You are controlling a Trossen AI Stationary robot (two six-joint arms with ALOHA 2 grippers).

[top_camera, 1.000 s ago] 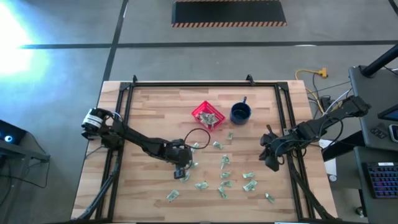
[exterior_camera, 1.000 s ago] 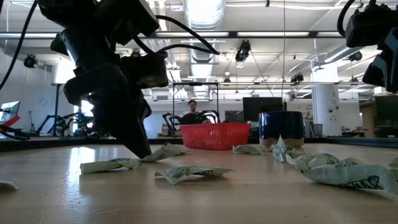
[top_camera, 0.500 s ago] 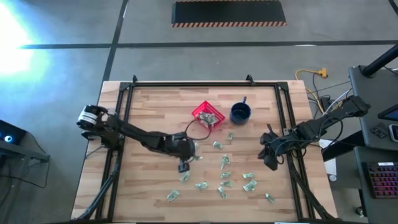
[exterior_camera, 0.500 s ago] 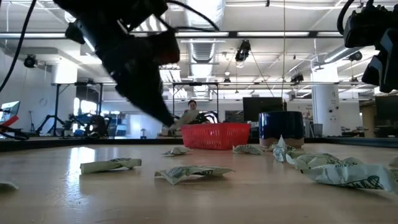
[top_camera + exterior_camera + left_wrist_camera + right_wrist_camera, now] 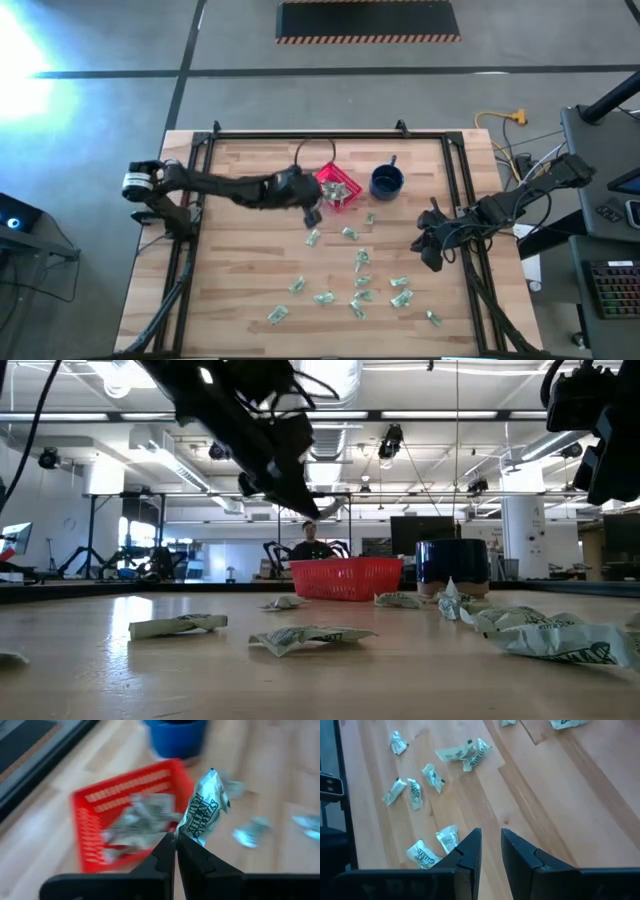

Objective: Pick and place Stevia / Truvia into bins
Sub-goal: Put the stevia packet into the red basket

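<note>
My left gripper point(image 5: 176, 836) is shut on one pale green and white Stevia sachet point(image 5: 205, 812). It hangs above the table just near and left of the red basket point(image 5: 335, 187), and shows high up in the low view point(image 5: 305, 510). The basket point(image 5: 130, 785) holds several crumpled sachets. More sachets point(image 5: 360, 280) lie flat on the wood in the middle and near part of the table. My right gripper point(image 5: 490, 837) waits nearly shut at the table's right side point(image 5: 430, 258), with nothing between its fingers. My left gripper pinches the sachet's lower end point(image 5: 186, 831) between its two fingertips. The fingers slant down toward the right. The crumpled sachet sticks out beyond the fingertips, lifted clear of the table.
A dark blue mug point(image 5: 386, 181) stands right of the basket. A black frame point(image 5: 205, 150) runs along the table's far, left and right edges. Loose sachets point(image 5: 415, 792) lie under my right gripper. A person point(image 5: 310, 540) shows beyond the table.
My left gripper has risen from the table's near middle and swung toward the far edge and the red basket, tipping closer to level. It carries one sachet, now lifted clear of the wood. The other sachets lie where they were.
</note>
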